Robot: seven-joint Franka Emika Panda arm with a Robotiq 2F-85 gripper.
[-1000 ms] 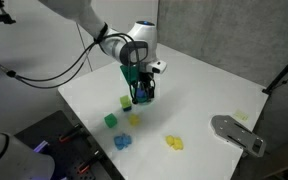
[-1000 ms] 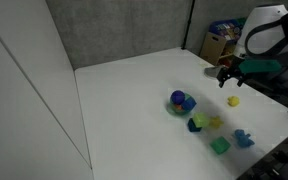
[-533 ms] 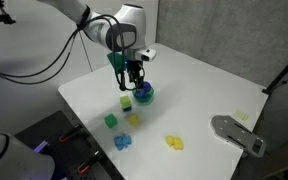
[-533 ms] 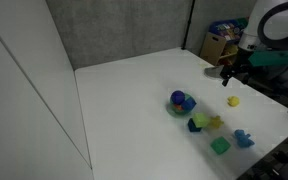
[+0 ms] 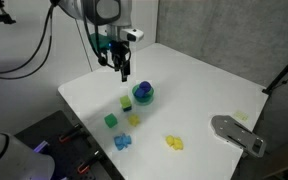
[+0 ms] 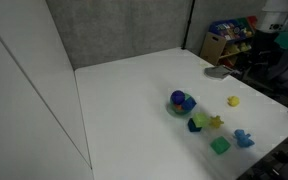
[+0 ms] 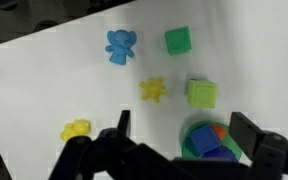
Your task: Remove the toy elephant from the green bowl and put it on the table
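Claw is hanging spread and empty above the worktop; elephant is lying in front of it, nearer than the bowl, already out, so nothing seems left needing a grip.

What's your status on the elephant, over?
End effector open, empty, above the table. Toy elephant lies on table, outside green bowl. Bowl holds blue piece. Green cube near elephant, not touching.

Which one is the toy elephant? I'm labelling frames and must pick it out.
On the white table, small toys lie beside a green bowl. The toy elephant lies on the tabletop next to the green cube. It is the only light-blue figure; its neighbours are yellow or green.
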